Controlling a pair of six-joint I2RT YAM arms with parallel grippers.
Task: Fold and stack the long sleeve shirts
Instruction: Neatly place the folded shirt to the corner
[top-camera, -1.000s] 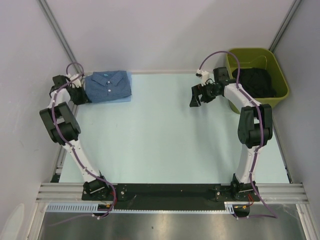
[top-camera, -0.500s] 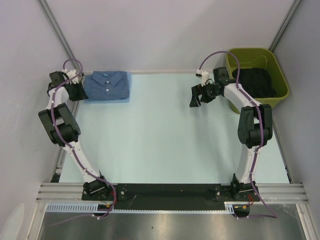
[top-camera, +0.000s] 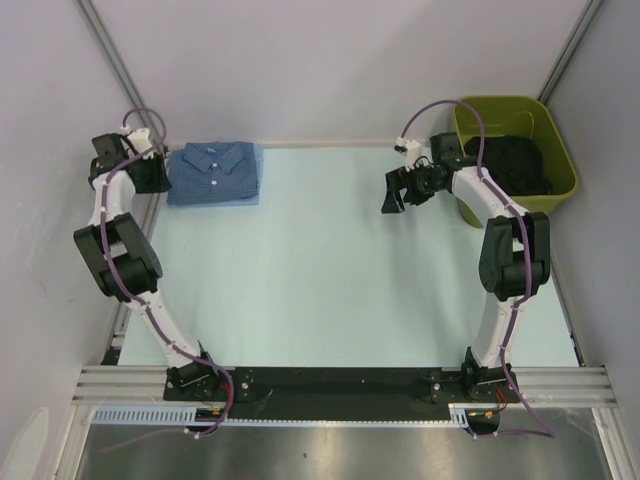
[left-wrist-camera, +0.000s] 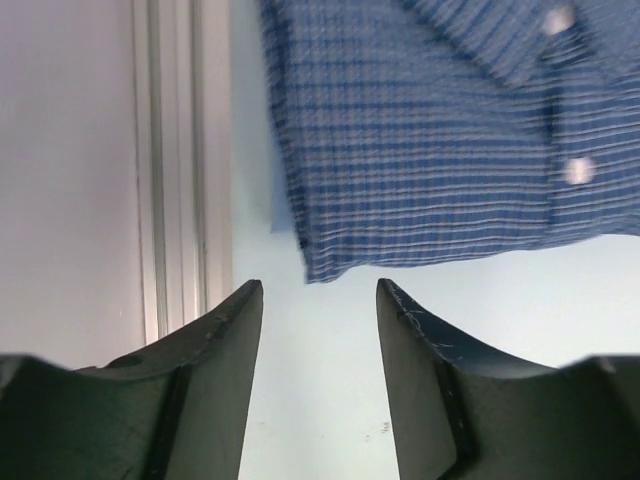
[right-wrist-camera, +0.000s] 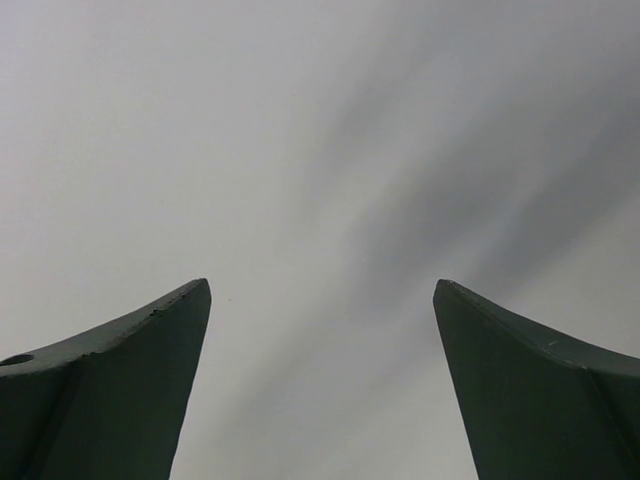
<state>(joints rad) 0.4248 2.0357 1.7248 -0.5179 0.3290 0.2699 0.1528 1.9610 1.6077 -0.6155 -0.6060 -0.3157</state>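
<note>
A folded medium-blue checked long sleeve shirt with white buttons lies at the table's far left corner. A pale blue layer peeks out from under its right edge. In the left wrist view the checked shirt fills the top, and its near corner lies just beyond my fingertips. My left gripper sits just left of the shirt, open, with only bare table between its fingers. My right gripper hangs above the far right of the table, wide open and holding nothing.
A green bin holding dark cloth stands at the far right corner, behind the right arm. An aluminium rail runs along the table's left edge beside the left gripper. Grey walls close in the far and side edges.
My left gripper has opened, let go of the checked shirt and drawn back to the left. The shirt stays folded in place. The right arm has hardly moved.
</note>
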